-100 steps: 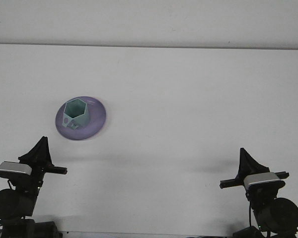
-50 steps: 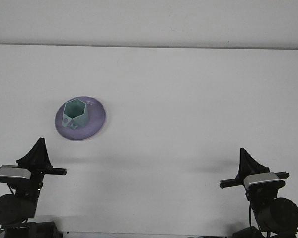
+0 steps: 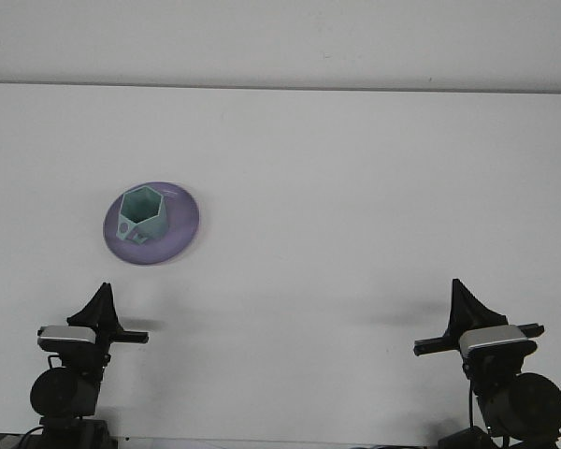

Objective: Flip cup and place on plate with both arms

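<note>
A pale green hexagonal cup [image 3: 141, 214] stands upright, mouth up, on a purple plate [image 3: 183, 228] on the left of the white table. My left gripper [image 3: 102, 294] sits low at the near edge, well short of the plate, shut and holding nothing. Far off at the near right edge, my right gripper [image 3: 460, 292] is also shut and empty. Neither gripper touches the cup or the plate.
The white table [image 3: 355, 187] runs back to a pale wall. Both arm bases and their black motor housings fill the bottom corners.
My left arm has shifted right and drawn back lower toward the near edge. The right arm, cup and plate have not moved.
</note>
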### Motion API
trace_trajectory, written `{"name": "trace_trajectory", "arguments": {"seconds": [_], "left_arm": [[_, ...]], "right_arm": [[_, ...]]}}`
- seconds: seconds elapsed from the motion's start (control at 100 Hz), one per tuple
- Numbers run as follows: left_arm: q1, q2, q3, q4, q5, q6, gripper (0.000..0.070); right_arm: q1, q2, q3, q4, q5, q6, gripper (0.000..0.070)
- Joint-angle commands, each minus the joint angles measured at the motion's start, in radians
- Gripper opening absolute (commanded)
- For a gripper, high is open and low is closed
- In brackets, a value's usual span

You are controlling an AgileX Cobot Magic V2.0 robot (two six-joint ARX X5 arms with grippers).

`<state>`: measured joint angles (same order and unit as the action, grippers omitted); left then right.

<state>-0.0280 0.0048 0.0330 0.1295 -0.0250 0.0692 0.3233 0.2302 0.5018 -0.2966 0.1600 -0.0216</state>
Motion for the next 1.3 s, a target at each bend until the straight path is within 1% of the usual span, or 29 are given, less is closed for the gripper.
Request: {"name": "trace_trajectory", "arguments": {"seconds": [0.0,0.64,0.69,0.72,0.77,0.85,0.9,1.01,1.08,1.14,1.29], "left_arm": [[-0.001,-0.002,-0.019,0.016,0.002,0.014,0.0015],[-0.001,-0.002,-0.019,0.014,0.001,0.016,0.0015],[-0.001,-0.002,-0.019,0.014,0.001,0.016,0.0015],[-0.001,-0.002,-0.019,0.014,0.001,0.016,0.0015],[-0.001,-0.002,-0.019,0.014,0.001,0.016,0.0015],[-0.001,-0.002,-0.019,0.014,0.001,0.016,0.0015],[-0.001,-0.002,-0.019,0.014,0.001,0.016,0.0015],[-0.001,-0.002,-0.019,0.014,0.001,0.016,0.0015],[-0.001,-0.002,-0.019,0.014,0.001,0.016,0.0015],[-0.001,-0.002,-0.019,0.014,0.001,0.016,0.0015],[-0.001,-0.002,-0.019,0.014,0.001,0.016,0.0015]], "right_arm": [[0.002,0.000,0.004,0.012,0.002,-0.003,0.0000],[0.002,0.000,0.004,0.013,0.002,-0.003,0.0000],[0.002,0.000,0.004,0.012,0.004,-0.016,0.0000],[0.002,0.000,0.004,0.014,0.010,-0.040,0.0000],[-0.003,0.000,0.004,0.017,0.050,-0.091,0.0000],[-0.035,-0.008,-0.018,0.020,0.072,-0.096,0.0000],[-0.077,-0.021,-0.055,0.053,0.035,-0.117,0.0000],[-0.185,-0.079,-0.180,0.137,-0.127,-0.168,0.0000],[-0.236,-0.124,-0.263,0.178,-0.192,-0.192,0.0000],[-0.261,-0.164,-0.324,0.194,-0.202,-0.193,0.0000],[-0.280,-0.229,-0.441,0.215,-0.183,-0.192,0.0000]]}}
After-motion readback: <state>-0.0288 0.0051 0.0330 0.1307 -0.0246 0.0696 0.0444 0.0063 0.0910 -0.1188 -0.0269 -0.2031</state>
